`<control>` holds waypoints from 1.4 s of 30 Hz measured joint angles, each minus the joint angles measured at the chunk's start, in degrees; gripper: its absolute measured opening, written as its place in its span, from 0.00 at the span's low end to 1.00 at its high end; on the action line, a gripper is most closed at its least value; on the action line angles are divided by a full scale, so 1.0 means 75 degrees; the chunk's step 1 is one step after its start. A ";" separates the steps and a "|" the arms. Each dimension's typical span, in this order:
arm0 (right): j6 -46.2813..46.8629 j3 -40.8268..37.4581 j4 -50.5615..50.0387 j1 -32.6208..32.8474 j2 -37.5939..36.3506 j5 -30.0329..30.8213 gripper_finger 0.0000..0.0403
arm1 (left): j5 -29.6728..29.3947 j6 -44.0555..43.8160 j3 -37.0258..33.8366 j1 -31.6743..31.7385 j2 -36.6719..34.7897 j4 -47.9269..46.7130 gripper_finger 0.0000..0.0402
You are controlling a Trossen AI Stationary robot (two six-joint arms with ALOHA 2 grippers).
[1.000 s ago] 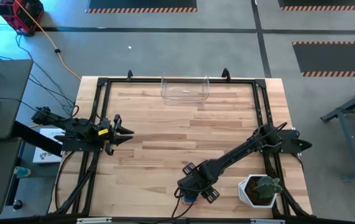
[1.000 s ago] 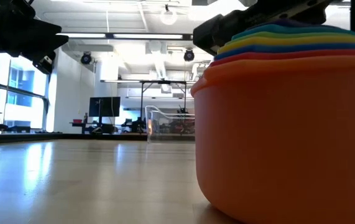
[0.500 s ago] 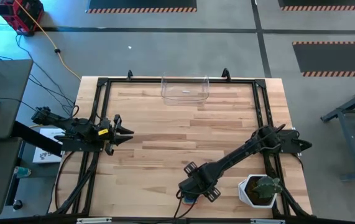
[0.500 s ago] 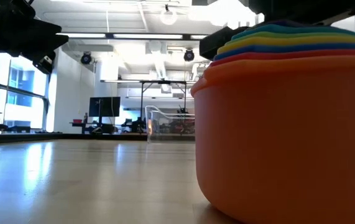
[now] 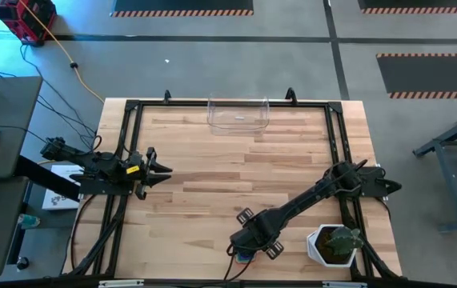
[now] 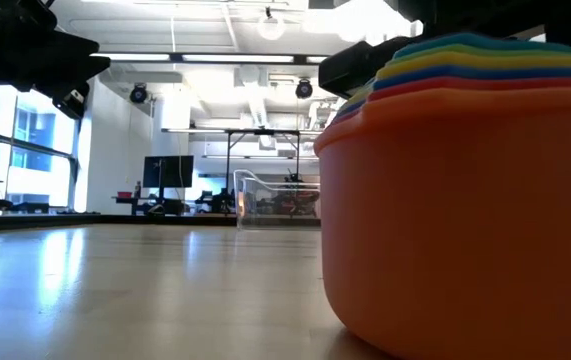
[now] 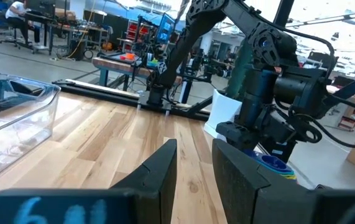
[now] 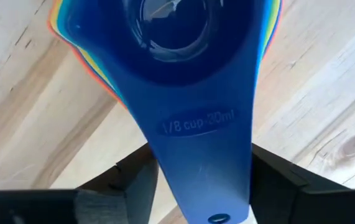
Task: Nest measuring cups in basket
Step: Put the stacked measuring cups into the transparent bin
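The measuring cups (image 8: 165, 56) sit nested in one stack on the table (image 5: 212, 184) near its front edge, just beside the white pot (image 5: 324, 246) with the green plant. The right gripper (image 5: 252, 238) is down over that stack. In the right wrist view the flat blue handle (marked 1/8 cup 30ml) runs straight back between the two dark fingers (image 8: 276, 180), which stand apart on either side of it; whether they touch it I cannot tell, so the jaws read as open around the handle.

The low view shows what the overhead one hides: the orange cup (image 6: 465, 220) is outermost at the bottom, with red, yellow, green and blue rims layered above it, and the dark gripper body just above the top rim. From above, only a sliver of blue shows under the arm.

The basket (image 5: 238, 113) stands at the far edge of the table, well apart from the stack.

The left gripper (image 5: 158, 170) hovers at the table's left side, its jaws parted with a narrow gap (seen in its own wrist view).
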 joint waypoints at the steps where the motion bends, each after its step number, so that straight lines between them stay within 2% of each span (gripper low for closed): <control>1: 0.0000 0.0000 0.0023 0.0000 0.0000 0.0003 0.48 | 0.0000 0.0000 0.0000 -0.0001 0.0001 -0.0003 0.23; 7: 0.0087 0.0000 0.0147 0.0000 0.0000 -0.0026 0.42 | 0.0000 0.0000 0.0000 0.0000 0.0001 0.0000 0.23; 13: 0.0735 0.0000 0.0207 -0.0021 0.0000 -0.0047 0.36 | 0.0000 0.0000 0.0000 -0.0002 0.0001 0.0000 0.23; 24: 0.2385 0.0000 0.0533 -0.0343 0.0000 0.0370 0.35 | 0.0000 0.0000 0.0000 0.0000 0.0001 -0.0002 0.23; 35: 0.3378 0.0000 0.0591 -0.1145 0.0000 0.0418 0.35 | -0.0003 0.0000 0.0000 -0.0003 0.0001 -0.0003 0.23; 42: 0.3820 0.0000 0.0599 -0.1713 -0.0006 0.0448 0.31 | 0.0000 0.0000 -0.0003 0.0000 -0.0001 0.0000 0.23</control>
